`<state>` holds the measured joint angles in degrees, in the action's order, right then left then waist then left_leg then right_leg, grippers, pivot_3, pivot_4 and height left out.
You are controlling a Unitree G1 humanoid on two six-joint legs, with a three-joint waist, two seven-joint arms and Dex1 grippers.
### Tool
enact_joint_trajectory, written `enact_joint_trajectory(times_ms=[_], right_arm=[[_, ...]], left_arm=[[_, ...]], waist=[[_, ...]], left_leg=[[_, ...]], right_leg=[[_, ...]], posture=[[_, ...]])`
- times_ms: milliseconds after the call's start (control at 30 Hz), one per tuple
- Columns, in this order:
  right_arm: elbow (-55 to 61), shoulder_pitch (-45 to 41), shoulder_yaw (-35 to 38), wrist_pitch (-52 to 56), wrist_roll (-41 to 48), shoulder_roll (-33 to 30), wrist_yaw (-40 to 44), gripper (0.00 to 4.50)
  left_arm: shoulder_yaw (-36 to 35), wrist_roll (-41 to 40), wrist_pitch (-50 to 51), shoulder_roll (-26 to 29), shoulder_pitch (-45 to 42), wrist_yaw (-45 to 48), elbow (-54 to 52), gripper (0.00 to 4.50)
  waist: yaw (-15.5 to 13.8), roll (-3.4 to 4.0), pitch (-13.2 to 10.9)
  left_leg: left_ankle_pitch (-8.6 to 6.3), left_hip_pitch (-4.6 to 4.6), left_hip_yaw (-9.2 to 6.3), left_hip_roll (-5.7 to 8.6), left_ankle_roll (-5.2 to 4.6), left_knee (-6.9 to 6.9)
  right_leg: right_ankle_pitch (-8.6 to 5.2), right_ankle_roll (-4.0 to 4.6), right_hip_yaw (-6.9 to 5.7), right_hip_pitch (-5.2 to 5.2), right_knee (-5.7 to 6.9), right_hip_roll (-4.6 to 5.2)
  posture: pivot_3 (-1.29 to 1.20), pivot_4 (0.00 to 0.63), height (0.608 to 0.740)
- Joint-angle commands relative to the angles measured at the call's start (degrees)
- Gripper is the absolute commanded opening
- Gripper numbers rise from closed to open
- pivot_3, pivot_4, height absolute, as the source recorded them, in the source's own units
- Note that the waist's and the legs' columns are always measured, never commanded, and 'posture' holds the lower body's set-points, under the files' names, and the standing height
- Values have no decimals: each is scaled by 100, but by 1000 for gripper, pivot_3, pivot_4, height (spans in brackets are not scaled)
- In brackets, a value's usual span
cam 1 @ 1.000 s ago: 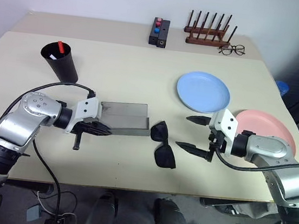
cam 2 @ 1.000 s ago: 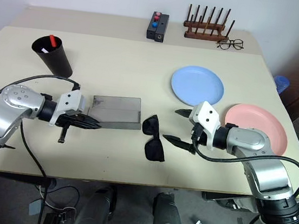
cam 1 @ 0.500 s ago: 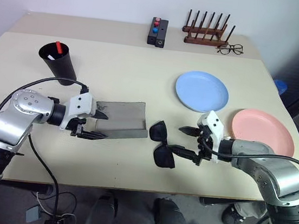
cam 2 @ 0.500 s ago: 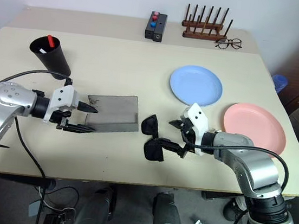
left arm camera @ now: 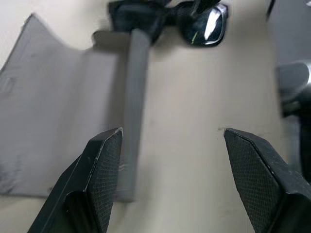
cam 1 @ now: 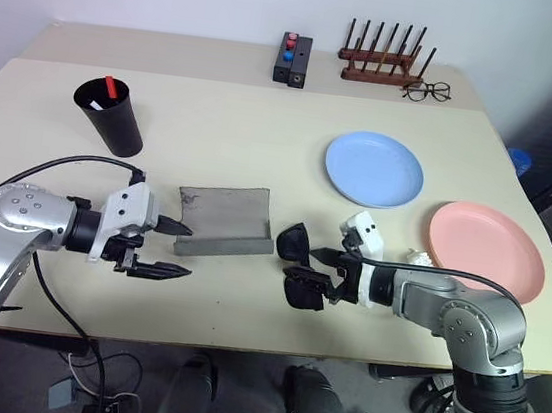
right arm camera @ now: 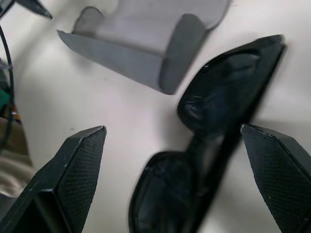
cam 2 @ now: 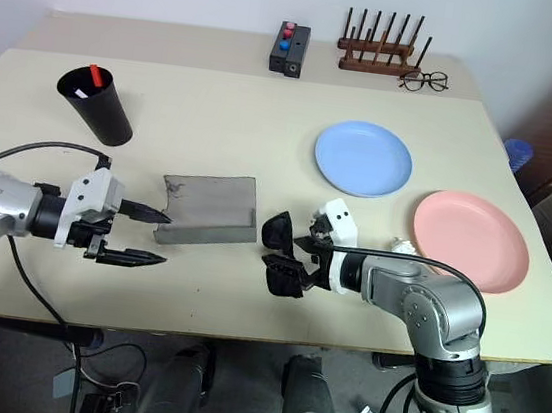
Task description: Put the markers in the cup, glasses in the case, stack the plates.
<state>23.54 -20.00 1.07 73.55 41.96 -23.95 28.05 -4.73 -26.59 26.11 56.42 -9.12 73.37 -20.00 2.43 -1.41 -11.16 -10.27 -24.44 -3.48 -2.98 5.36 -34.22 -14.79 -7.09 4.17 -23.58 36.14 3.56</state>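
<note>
Two tools spreading wide: left tool (cam 1: 172, 249) hovering beside open case (cam 1: 224, 221) near counter (cam 1: 244, 142) front edge; right tool (cam 2: 290, 254) straddling glasses (cam 1: 299, 268), fingers not yet pinching them, just beside case.

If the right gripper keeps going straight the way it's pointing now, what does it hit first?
Most likely the glasses: they lie right ahead of the open right gripper, between its fingers on the table. Beyond them is the open case. Whether the fingertips already touch the frame is unclear.
</note>
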Motion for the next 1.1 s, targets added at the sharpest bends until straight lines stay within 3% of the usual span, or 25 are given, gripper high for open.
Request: enact_joint_trajectory(times_ms=[33,133,233,367,433,500,833,1100], right_arm=[[-26,-148,241,124,156,19,-68,4500],[-85,-171,208,145,154,-23,-46,4500],[-132,-166,168,176,140,-23,-60,3731],[-184,-153,135,195,107,21,-113,1817],[-206,-147,136,208,99,31,-142,613],[-230,-136,131,211,78,27,-176,34],[-96,-151,236,152,186,-159,-139,34],[120,-707,295,-155,212,-825,213,34]], left_arm=[[-250,-265,93,53,208,-89,-545,3378],[-274,-333,133,-7,335,-216,-718,3378],[-262,-331,129,-35,392,-350,-778,3418],[-259,-347,69,-104,434,-500,-831,3418],[-252,-357,52,-105,464,-521,-858,3418],[-244,-337,2,-114,524,-539,-859,3418],[-294,-377,99,-83,477,-768,-913,3418],[-986,-279,210,-66,433,-1326,-414,3418]], waist=[[2,0,0],[4,1,0],[6,1,0],[7,1,0],[8,1,0],[9,4,3],[-2,3,4],[22,4,3]], left_leg=[[0,0,0,0,0,0],[0,1,0,-1,0,2],[0,1,0,-1,0,2],[0,1,0,-1,0,2],[0,0,0,-1,0,2],[0,1,0,-1,0,2],[-1,1,0,0,0,1],[-1,0,1,0,0,1]], right_leg=[[0,0,0,-1,0,-1],[0,0,-1,-1,0,-2],[0,0,0,-2,0,-2],[0,1,0,-2,0,-2],[0,1,0,-3,0,-2],[0,1,0,-3,-1,-2],[-1,2,0,-1,-5,0],[-1,2,0,-5,-4,0]], posture=[[0,150,738],[0,150,738],[0,150,738],[0,150,738],[0,150,738],[0,150,738],[0,150,738],[0,150,738]])
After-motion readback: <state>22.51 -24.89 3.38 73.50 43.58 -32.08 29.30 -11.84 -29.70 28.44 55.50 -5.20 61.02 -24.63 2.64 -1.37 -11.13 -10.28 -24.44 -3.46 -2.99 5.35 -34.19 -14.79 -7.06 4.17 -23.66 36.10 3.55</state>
